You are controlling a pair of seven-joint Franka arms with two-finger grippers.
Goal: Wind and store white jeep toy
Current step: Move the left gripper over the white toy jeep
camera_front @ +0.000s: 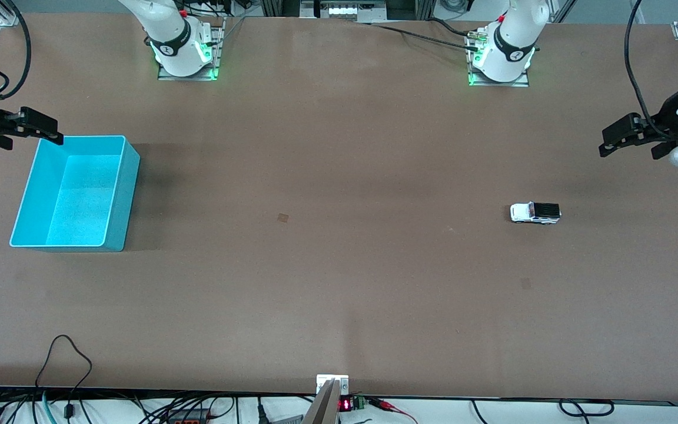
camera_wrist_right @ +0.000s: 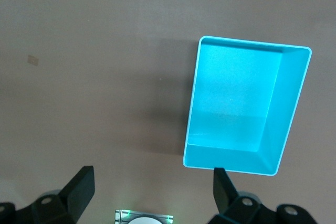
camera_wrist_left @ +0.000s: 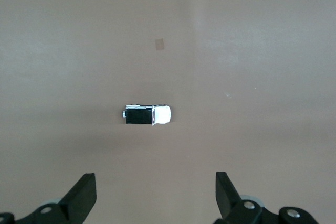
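Note:
The white jeep toy (camera_front: pixel 535 212) stands on its wheels on the brown table toward the left arm's end; its black roof panel shows in the left wrist view (camera_wrist_left: pixel 148 115). The turquoise bin (camera_front: pixel 130 194) stands empty toward the right arm's end and also shows in the right wrist view (camera_wrist_right: pixel 231 163). My left gripper (camera_front: pixel 627 152) hangs open and empty in the air over the table's end, apart from the jeep; its own view (camera_wrist_left: pixel 156 192) shows the gap. My right gripper (camera_front: pixel 21 138) hangs open and empty by the bin's outer corner (camera_wrist_right: pixel 153 187).
The two arm bases (camera_front: pixel 186 47) (camera_front: pixel 504 56) stand along the table's edge farthest from the front camera. Small tape marks (camera_front: pixel 283 218) (camera_front: pixel 525 283) lie flat on the table. Cables (camera_front: pixel 68 365) run along the edge nearest the front camera.

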